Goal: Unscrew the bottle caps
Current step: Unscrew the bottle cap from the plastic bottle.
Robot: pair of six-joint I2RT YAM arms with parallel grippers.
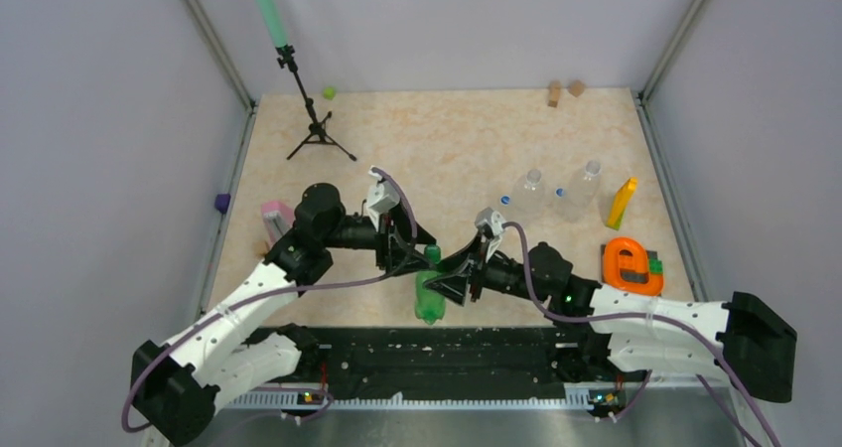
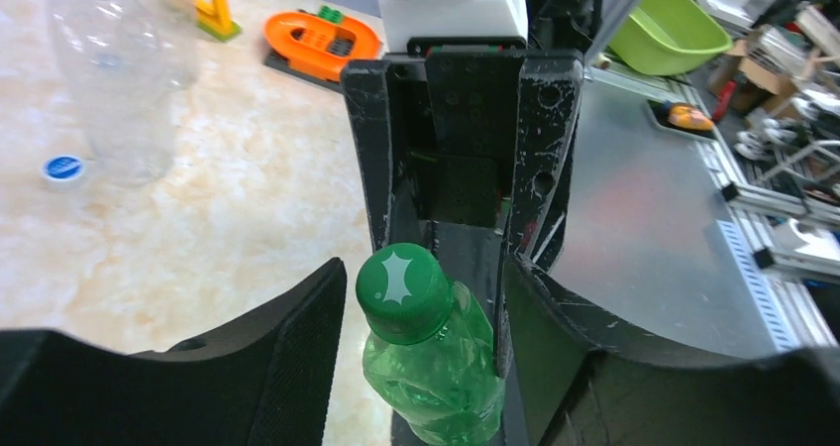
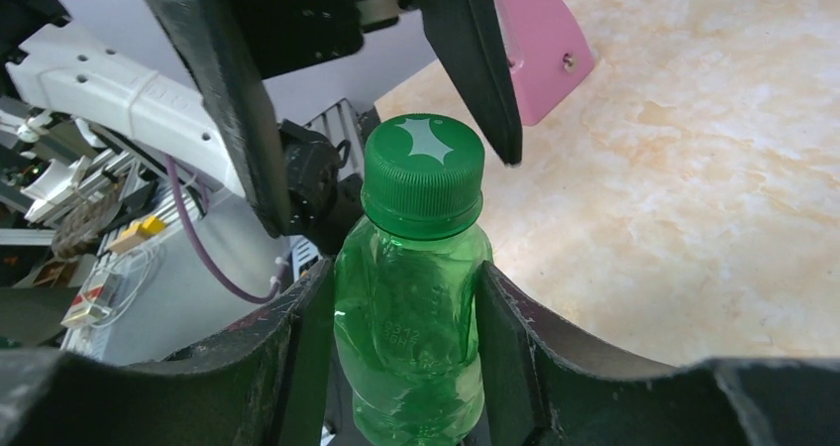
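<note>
A translucent green bottle (image 1: 429,298) is held in the air above the table's near edge, its dark green cap (image 1: 432,254) screwed on. My right gripper (image 3: 406,302) is shut on the bottle's body (image 3: 411,317), with both pads pressed against it. My left gripper (image 2: 421,302) is open around the cap (image 2: 401,289): there is a clear gap on the cap's right side, and the left finger is close beside it. Two clear bottles (image 1: 526,194) (image 1: 579,189) stand uncapped at the right. A blue cap (image 2: 63,168) lies on the table beside one clear bottle (image 2: 114,89).
A yellow block (image 1: 622,203) and an orange object (image 1: 631,265) sit at the right. A tripod (image 1: 313,124) stands at the back left with a lime-green lump (image 1: 328,92) behind it. A pink object (image 1: 276,217) is by the left arm. Wooden blocks (image 1: 564,90) lie at the back.
</note>
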